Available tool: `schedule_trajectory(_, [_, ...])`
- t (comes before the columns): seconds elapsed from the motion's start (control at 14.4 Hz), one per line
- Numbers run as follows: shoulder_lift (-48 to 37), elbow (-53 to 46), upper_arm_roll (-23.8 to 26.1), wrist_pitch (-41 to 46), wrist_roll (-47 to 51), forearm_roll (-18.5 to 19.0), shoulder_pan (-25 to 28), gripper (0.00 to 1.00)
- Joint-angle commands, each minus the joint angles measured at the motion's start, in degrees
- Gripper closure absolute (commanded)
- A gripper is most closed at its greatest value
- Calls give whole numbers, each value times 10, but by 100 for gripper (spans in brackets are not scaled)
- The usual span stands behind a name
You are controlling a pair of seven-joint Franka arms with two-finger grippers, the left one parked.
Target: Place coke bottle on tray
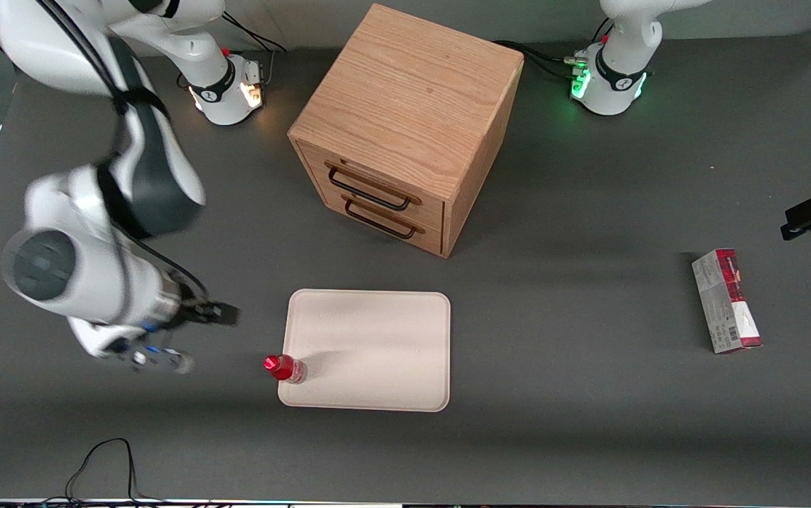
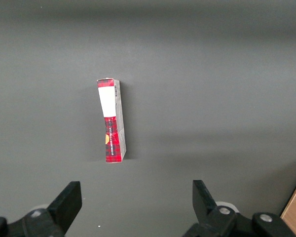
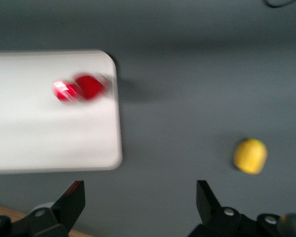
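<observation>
The coke bottle [image 1: 284,367], small with a red cap and red label, lies on its side on the cream-beige tray [image 1: 377,339], at the tray corner nearest the front camera on the working arm's end. In the right wrist view the bottle [image 3: 81,88] shows as a red blur on the tray [image 3: 44,138] near its rounded corner. My right gripper [image 1: 194,337] is open and empty, held above the bare table beside the tray, apart from the bottle. In the right wrist view my gripper [image 3: 140,197] has both black fingers spread wide with only grey table between them.
A small yellow rounded object [image 3: 250,156] lies on the table near my gripper, off the tray. A wooden drawer box [image 1: 405,127] stands farther from the front camera than the tray. A red-and-grey carton [image 1: 726,302] lies toward the parked arm's end.
</observation>
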State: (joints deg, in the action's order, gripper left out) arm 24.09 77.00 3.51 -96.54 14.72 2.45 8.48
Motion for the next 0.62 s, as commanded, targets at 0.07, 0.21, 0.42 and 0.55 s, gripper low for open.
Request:
schedule_trajectory(0.07, [-260,301,-60,-50,-135,-22,-16,0])
schedule_trajectory(0.21, [-309,329,-68,-43,-147,-23,-17,0])
schedule_trajectory(0.42, [-301,266,-72,31,-148,-23,-13,0])
schedule_trajectory(0.55, [-290,237,-78,50,-149,-23,3,0])
